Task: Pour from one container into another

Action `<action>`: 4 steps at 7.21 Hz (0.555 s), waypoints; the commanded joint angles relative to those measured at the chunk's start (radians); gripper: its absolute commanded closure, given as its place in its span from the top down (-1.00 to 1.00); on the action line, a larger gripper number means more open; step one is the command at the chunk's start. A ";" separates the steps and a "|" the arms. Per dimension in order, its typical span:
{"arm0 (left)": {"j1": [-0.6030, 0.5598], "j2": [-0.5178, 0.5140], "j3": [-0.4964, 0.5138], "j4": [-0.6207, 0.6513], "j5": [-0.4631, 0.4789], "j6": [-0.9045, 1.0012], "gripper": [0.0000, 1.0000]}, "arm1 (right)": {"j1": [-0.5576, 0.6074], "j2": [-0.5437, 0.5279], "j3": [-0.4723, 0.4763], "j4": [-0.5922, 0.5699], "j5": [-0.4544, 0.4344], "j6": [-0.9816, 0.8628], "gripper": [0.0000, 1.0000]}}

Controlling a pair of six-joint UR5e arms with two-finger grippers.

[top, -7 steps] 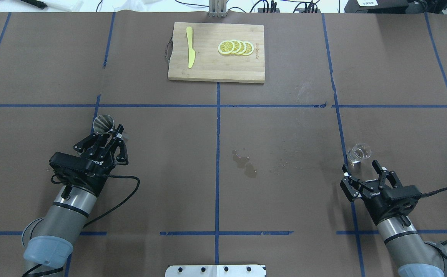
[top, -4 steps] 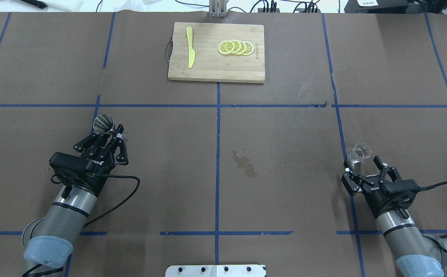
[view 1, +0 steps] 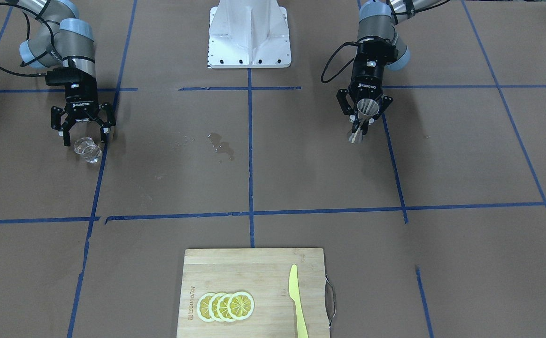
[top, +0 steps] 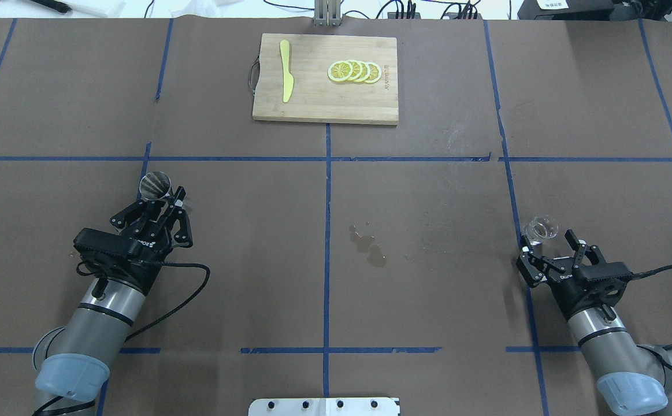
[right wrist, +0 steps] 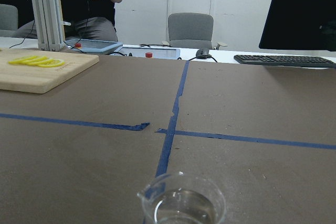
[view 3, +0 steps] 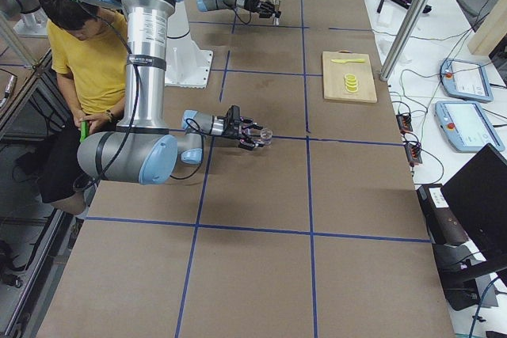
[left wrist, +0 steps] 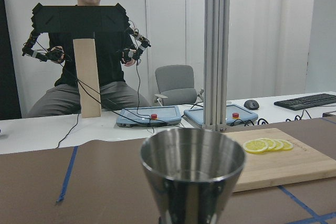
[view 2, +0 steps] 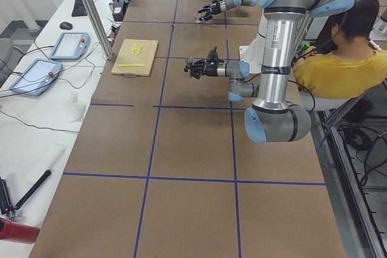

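Front-facing view: the left end effector (view 1: pixel 363 123) is clamped on the upright jigger (view 1: pixel 366 107), well to the robot's left of the puddle (view 1: pixel 220 144); the right end effector (view 1: pixel 84 137) gapes just behind the cup (view 1: pixel 88 150), well to the puddle's other side. Overhead: the cup sits at its mouth, hardly inside, so I'd ease forward, centre it, then close gently. Right wrist view: liquid shows; the cup's base is cut off.

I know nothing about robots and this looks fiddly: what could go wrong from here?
1. The cup holds clear liquid, and the open right gripper is right at it; a finger might knock it over.
2. The jigger in the left gripper has a wide mouth, but the pour might still miss; a puddle on the table suggests spills happen.
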 commanded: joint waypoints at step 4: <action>-0.002 0.000 0.000 0.000 0.000 0.000 -1.00 | 0.024 0.042 -0.036 0.000 0.026 -0.013 0.91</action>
